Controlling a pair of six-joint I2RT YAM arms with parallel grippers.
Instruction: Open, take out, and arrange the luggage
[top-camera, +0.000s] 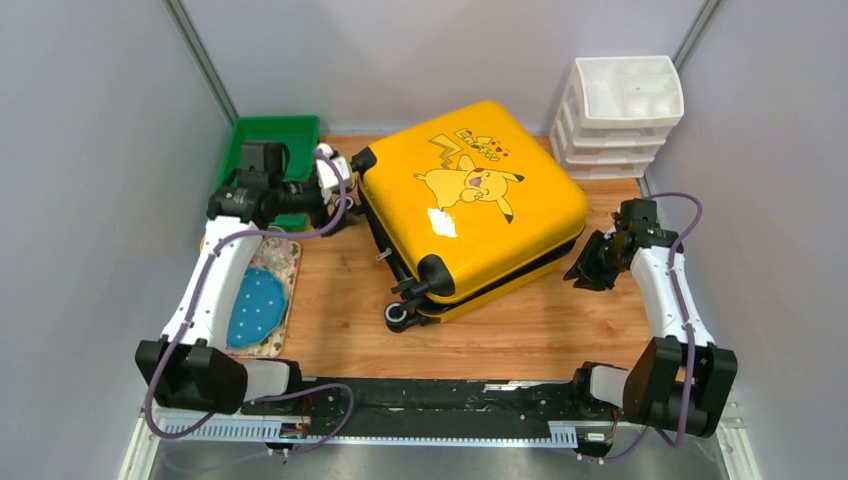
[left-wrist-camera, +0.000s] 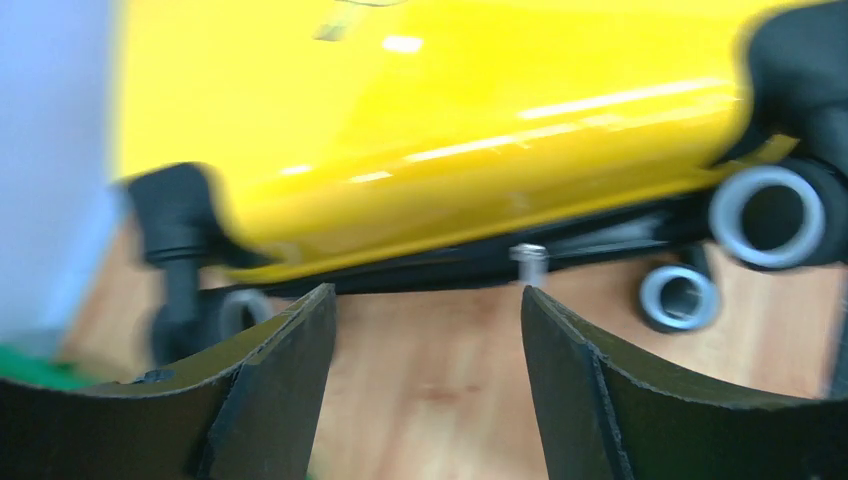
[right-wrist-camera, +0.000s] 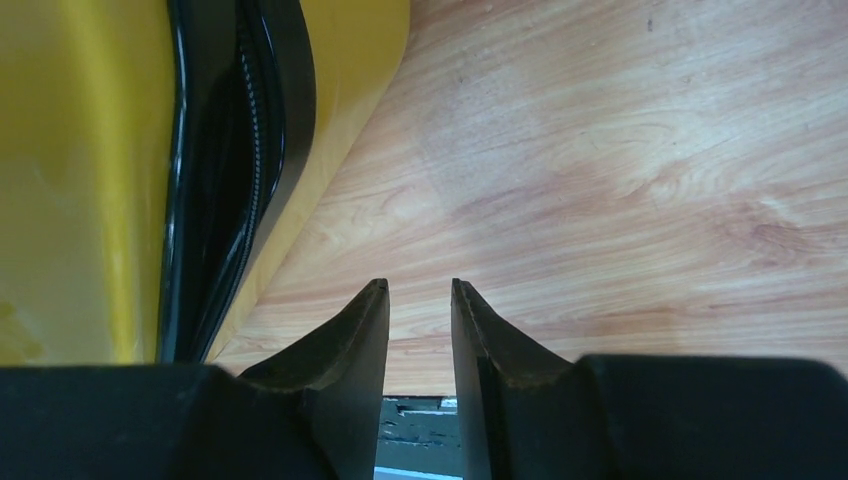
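The luggage (top-camera: 470, 200) is a yellow hard-shell suitcase with a Pikachu print, lying flat and closed on the wooden table, wheels toward the front left. My left gripper (top-camera: 335, 195) is at its left side, open and empty. In the left wrist view the left gripper (left-wrist-camera: 428, 300) faces the suitcase's side (left-wrist-camera: 450, 120), with the black zipper seam and a metal zipper pull (left-wrist-camera: 530, 262) just beyond the right fingertip. My right gripper (top-camera: 590, 265) hangs by the suitcase's right edge. In the right wrist view the right gripper (right-wrist-camera: 420, 290) is open by a narrow gap and empty, with the zipper seam (right-wrist-camera: 240, 150) to its left.
A green tray (top-camera: 270, 150) stands at the back left behind the left arm. A white drawer unit (top-camera: 620, 115) stands at the back right. A blue dotted plate on a patterned mat (top-camera: 255, 305) lies at the front left. Grey walls close in both sides.
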